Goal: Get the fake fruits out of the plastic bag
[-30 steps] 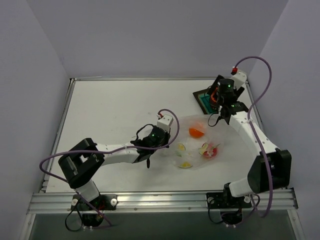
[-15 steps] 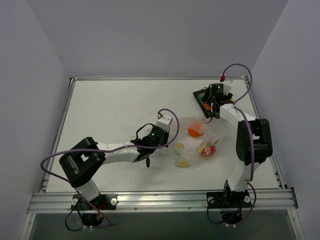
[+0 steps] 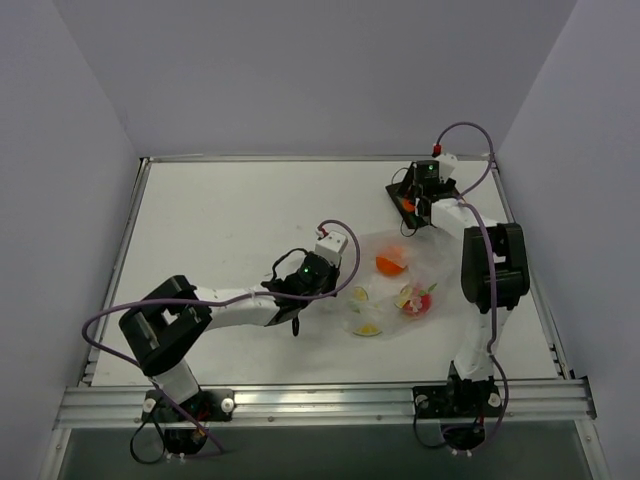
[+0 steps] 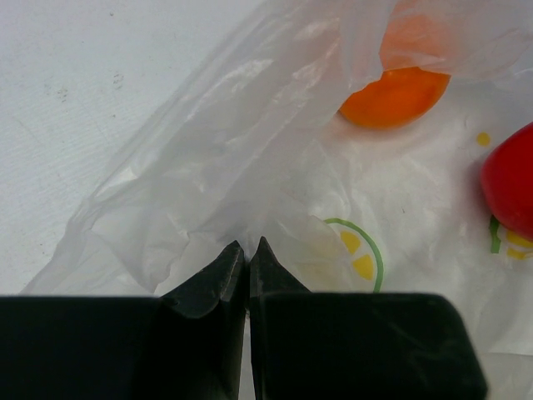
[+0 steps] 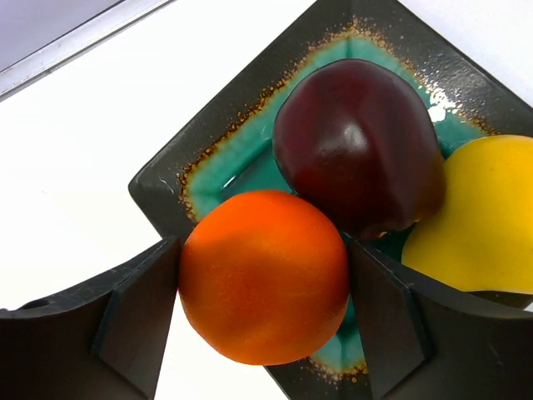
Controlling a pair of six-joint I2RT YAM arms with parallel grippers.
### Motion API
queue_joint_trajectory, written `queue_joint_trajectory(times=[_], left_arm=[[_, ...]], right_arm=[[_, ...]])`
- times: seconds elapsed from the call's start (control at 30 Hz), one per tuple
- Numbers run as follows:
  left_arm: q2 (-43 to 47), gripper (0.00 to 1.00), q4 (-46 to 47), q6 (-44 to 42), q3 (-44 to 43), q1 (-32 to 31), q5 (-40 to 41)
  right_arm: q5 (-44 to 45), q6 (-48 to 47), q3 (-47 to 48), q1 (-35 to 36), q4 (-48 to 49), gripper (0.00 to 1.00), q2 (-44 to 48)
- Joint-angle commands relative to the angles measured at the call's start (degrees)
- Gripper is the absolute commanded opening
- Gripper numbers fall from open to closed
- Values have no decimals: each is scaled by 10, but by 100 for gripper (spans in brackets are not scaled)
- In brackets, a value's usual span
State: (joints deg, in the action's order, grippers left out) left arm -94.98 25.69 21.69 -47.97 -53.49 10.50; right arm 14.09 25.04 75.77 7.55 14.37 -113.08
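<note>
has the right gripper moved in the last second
Yes: the right gripper has shifted left across the dark square tray, holding an orange plastic ball.

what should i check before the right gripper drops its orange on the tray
1. Orange ball clamped in the right gripper: ok
2. Ball above the tray: ok, over one corner
3. Bare spot beside the dark red apple and yellow pear: cannot tell, the ball hides it
4. Ball touching the tray: cannot tell
5. Left gripper pinching the plastic bag edge: ok
6. Bag emptied: not ok, an orange fruit and a red fruit lie inside
</note>
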Motion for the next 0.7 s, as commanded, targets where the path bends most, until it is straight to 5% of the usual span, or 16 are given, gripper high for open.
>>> queue_joint_trajectory(times=[0.0,0.13,0.5,0.6,0.67], left_arm=[[-2,2,15,-2,-14,1,-5],[-2,2,16,2,-14,1,-9],[20,2,19,4,-6,-2,-11],[24,2,20,5,-5,-5,-11],[24,2,20,5,-5,-6,-11]], right_arm=[[3,-7,22,3,8,66,-10],[1,-7,14,12,4,83,19],[-19,13,-55,37,-23,90,229],[-34,22,-110,55,-31,82,323],[-33,26,-144,88,-42,62,374]])
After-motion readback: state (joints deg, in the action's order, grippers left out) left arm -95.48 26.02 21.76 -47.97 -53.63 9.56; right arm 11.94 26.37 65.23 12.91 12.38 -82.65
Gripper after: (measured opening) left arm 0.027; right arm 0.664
